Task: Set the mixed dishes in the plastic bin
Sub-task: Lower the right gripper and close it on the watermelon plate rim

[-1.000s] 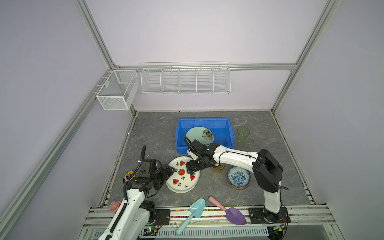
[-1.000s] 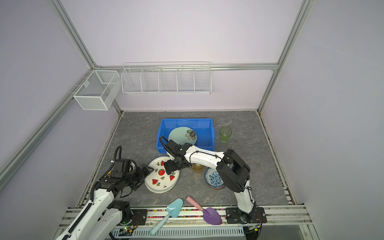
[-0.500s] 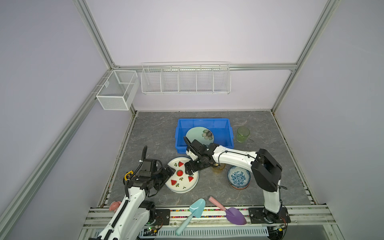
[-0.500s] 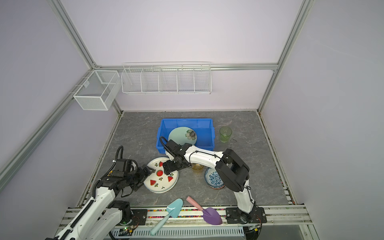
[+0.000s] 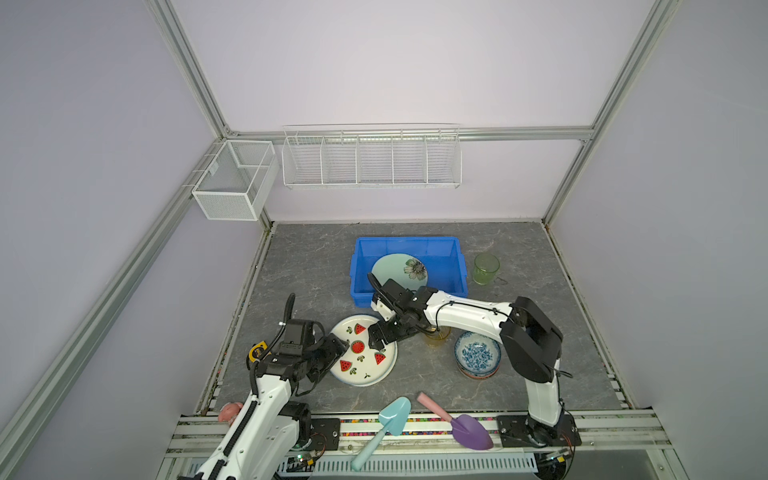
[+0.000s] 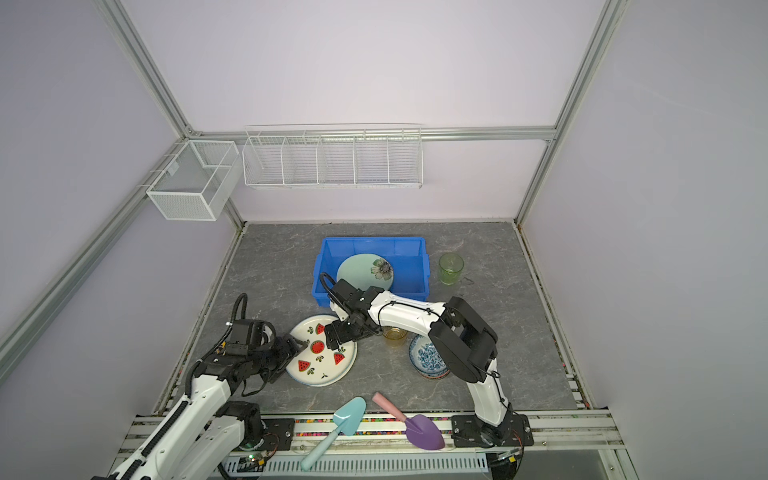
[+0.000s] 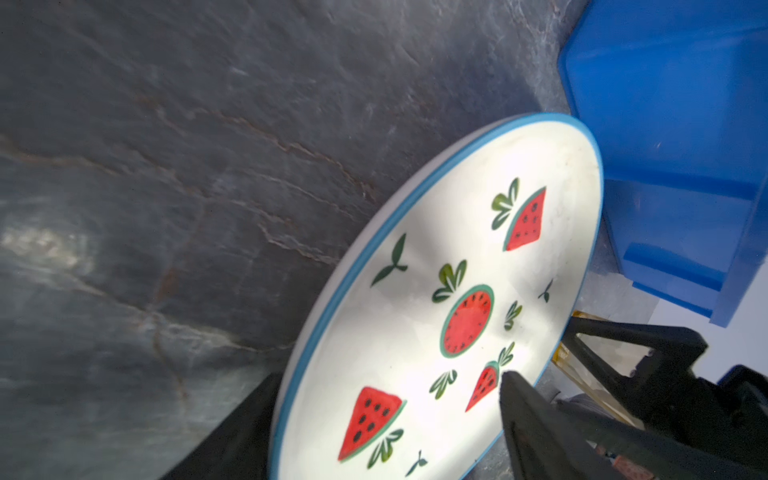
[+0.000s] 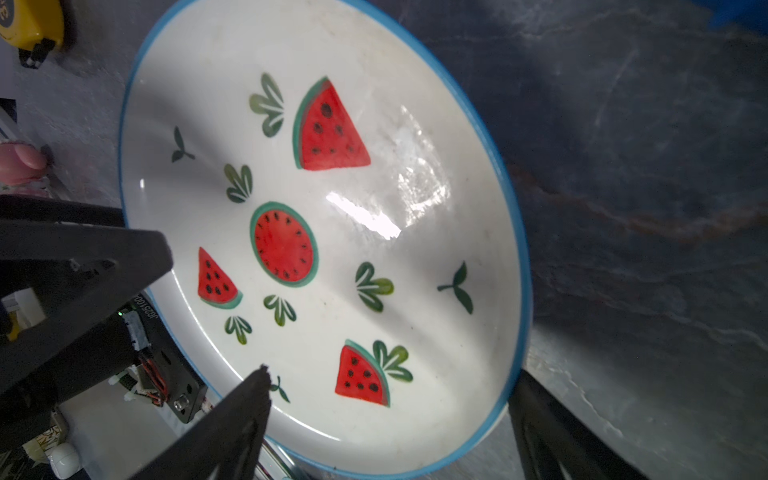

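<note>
Over the watermelon plate [image 5: 363,362], right end effector [image 5: 376,338] wide open; left end effector [image 5: 338,348] straddles rim, grip unclear

White arms [image 5: 469,318], black joints [image 5: 532,345], cables [image 5: 289,305]

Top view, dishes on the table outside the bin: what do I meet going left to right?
In order: watermelon plate → amber tumbler → blue-white bowl. The green tumbler, farther back, overlaps the bowl's span, so I leave it unplaced.
</note>
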Robot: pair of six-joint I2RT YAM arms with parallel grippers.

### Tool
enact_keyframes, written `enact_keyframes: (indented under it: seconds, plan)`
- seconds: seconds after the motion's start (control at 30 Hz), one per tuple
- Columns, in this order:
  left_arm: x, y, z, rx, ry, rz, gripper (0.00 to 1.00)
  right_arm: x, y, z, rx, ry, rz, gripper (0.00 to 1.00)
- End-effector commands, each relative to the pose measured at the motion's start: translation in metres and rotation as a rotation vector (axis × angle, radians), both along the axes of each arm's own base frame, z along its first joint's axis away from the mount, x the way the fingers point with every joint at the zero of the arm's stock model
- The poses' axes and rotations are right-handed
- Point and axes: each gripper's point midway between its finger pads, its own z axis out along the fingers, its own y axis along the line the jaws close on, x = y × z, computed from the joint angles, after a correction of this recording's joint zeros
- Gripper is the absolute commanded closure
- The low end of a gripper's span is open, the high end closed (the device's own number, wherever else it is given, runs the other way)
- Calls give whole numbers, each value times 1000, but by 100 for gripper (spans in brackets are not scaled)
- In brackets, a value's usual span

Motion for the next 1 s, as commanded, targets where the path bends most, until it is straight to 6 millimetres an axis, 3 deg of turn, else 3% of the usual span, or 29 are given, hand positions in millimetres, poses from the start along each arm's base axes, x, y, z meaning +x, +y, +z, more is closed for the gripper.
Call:
enact_keyframes:
  seconds: [0.0, 0.47, 0.97]
  plan:
    - [8, -9, 17, -54, -74, -20, 26, -8, 10, -3, 40, 36, 23, 9]
    - [10, -12, 30, -80, -111, -15, 43, -8, 11, 0, 44, 37, 36, 9]
    - [-1, -3, 13, -30, -68, -5, 35, -8, 12, 0, 44, 35, 41, 9]
